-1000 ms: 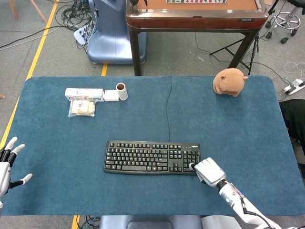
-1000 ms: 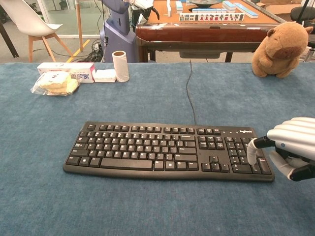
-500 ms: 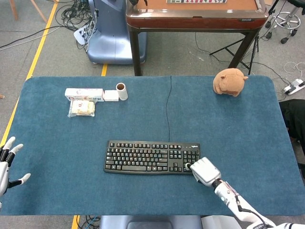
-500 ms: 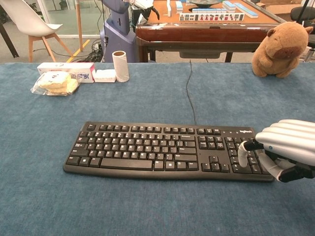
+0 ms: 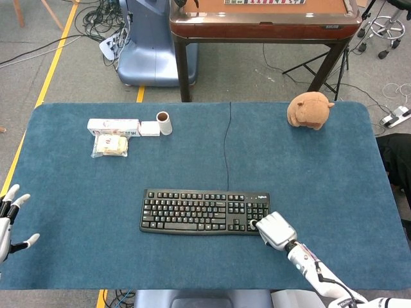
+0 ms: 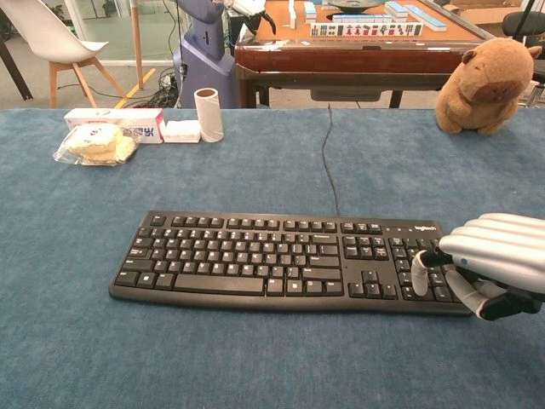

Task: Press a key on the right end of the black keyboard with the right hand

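The black keyboard (image 5: pixel 204 211) lies at the front middle of the blue table, its cable running to the far edge. My right hand (image 5: pixel 275 230) hovers over the keyboard's right end with most fingers curled in. One fingertip (image 6: pixel 419 271) points down and touches a key of the number pad on the keyboard (image 6: pixel 289 262); the right hand (image 6: pixel 494 260) hides the keys at the very end. My left hand (image 5: pixel 8 221) shows only at the left edge of the head view, off the table's near left corner, fingers spread and holding nothing.
A brown plush animal (image 5: pixel 309 110) sits at the far right. At the far left are a cardboard roll (image 5: pixel 164 122), a white box (image 5: pixel 113 125) and a bagged snack (image 5: pixel 110 145). The keyboard cable (image 5: pixel 226 147) crosses the table's middle.
My right hand has shifted a little left along the keyboard's end, its fingertip moving from the outermost keys onto a number-pad key. The left hand shifted slightly toward the frame edge.
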### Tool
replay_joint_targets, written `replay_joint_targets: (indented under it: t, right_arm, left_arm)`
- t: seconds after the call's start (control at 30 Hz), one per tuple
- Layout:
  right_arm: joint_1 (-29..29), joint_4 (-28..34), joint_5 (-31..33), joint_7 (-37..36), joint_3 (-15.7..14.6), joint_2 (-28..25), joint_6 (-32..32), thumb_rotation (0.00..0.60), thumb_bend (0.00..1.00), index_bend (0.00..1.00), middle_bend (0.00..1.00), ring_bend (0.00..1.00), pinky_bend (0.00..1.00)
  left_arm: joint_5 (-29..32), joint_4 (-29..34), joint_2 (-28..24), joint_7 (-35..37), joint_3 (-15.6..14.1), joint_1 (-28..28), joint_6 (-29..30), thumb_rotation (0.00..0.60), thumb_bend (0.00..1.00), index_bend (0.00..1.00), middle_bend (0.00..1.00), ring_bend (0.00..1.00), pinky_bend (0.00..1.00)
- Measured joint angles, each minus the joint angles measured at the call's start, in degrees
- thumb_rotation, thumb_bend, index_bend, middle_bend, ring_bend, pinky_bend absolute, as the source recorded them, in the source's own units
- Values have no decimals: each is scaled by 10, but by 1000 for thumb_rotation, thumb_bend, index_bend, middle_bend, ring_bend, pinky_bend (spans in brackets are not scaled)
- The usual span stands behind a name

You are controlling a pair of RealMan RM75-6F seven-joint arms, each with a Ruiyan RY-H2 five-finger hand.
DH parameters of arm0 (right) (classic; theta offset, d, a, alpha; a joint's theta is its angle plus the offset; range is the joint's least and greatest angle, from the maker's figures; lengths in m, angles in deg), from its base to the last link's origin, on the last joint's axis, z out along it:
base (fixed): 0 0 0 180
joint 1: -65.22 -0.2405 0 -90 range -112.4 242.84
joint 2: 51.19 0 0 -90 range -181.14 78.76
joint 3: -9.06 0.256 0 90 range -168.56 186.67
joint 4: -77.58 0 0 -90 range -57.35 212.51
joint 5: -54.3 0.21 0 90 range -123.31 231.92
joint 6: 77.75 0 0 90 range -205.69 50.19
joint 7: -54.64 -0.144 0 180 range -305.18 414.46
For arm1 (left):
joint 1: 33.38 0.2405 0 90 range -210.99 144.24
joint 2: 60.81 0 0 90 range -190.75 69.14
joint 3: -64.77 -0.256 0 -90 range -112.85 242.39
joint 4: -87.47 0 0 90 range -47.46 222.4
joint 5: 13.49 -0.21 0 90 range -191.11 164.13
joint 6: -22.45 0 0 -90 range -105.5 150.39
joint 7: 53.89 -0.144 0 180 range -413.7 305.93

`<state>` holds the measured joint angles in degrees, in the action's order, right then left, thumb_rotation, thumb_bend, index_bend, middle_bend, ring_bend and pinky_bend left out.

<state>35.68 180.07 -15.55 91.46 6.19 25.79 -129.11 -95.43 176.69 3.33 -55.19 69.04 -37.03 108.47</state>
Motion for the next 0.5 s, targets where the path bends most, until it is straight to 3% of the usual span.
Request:
replay_joint_targets:
  t: [0.37, 0.5]
  right_arm:
    - [12, 52, -55, -35, -2, -49, -60, 600, 1000, 379, 1000, 1000, 1000]
    - [32, 65, -92, -57, 0, -70, -114, 600, 1000, 460, 1000, 977, 1000]
  left_arm:
    - [-12, 7, -2, 7, -1, 3, 13, 600, 81, 191, 23, 81, 207]
    - [-15, 9, -1, 4, -2, 3, 13, 600, 80, 191, 23, 81, 207]
